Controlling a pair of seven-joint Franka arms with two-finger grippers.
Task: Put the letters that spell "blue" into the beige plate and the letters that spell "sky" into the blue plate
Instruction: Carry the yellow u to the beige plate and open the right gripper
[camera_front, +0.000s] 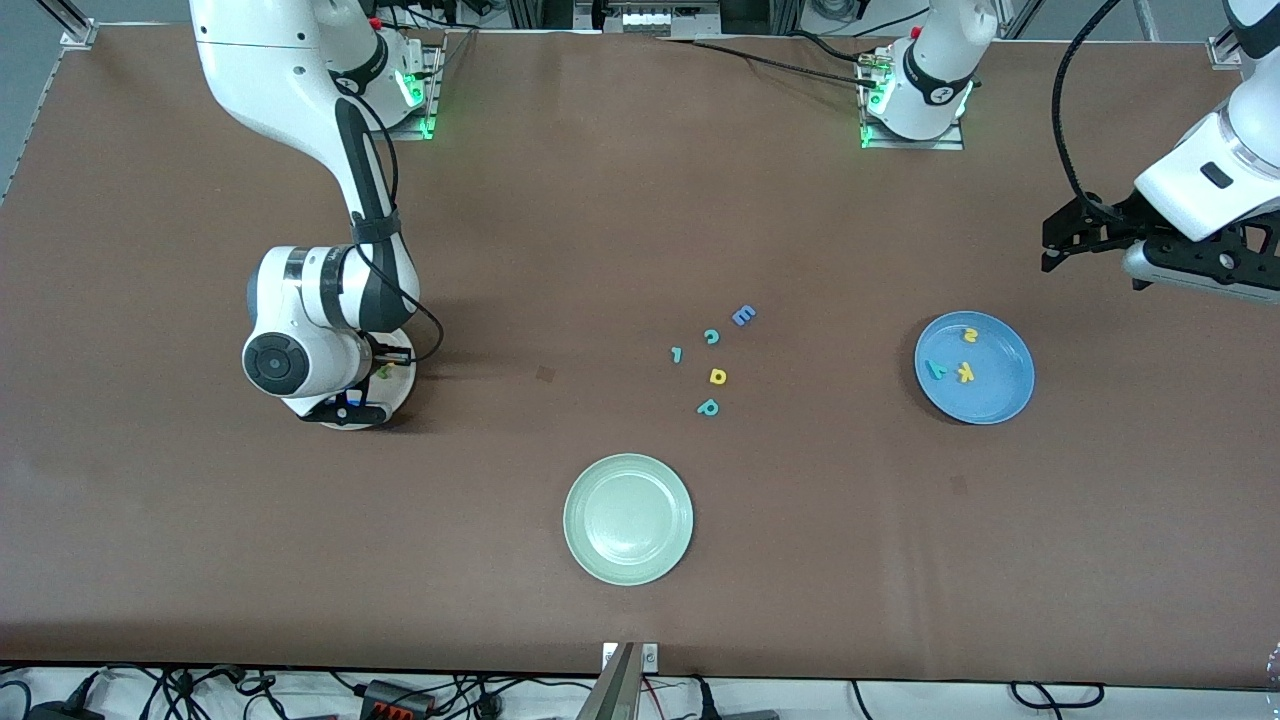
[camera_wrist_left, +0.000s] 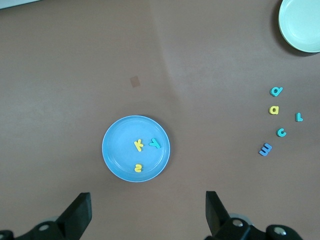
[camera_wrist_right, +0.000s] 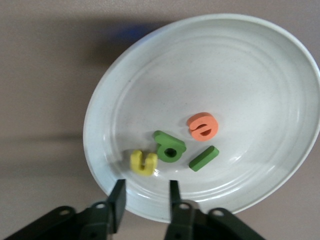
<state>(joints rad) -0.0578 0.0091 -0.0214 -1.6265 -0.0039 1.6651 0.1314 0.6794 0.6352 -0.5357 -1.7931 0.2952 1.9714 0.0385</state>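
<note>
The beige plate (camera_wrist_right: 280, 65) holds the letters that spell "blue": yellow u (camera_wrist_right: 143, 162), dark green b (camera_wrist_right: 169, 146), green l (camera_wrist_right: 204, 158) and orange e (camera_wrist_right: 203, 125). My right gripper (camera_wrist_right: 146, 192) hangs low over this plate's rim, open, with nothing between its fingers; the u lies just past the fingertips. In the front view the right arm covers most of the beige plate (camera_front: 400, 385). The blue plate (camera_front: 990, 400) holds yellow s (camera_front: 969, 336), yellow k (camera_front: 965, 373) and teal y (camera_front: 936, 369). My left gripper (camera_wrist_left: 148, 210) waits open in the air beside the blue plate (camera_wrist_left: 117, 155).
A pale green plate (camera_front: 628, 518) sits nearest the front camera. Mid-table lie loose letters: a blue m (camera_front: 743, 316), a teal c (camera_front: 711, 337), a small teal letter (camera_front: 677, 354), a yellow a (camera_front: 718, 376) and a teal p shape (camera_front: 708, 407).
</note>
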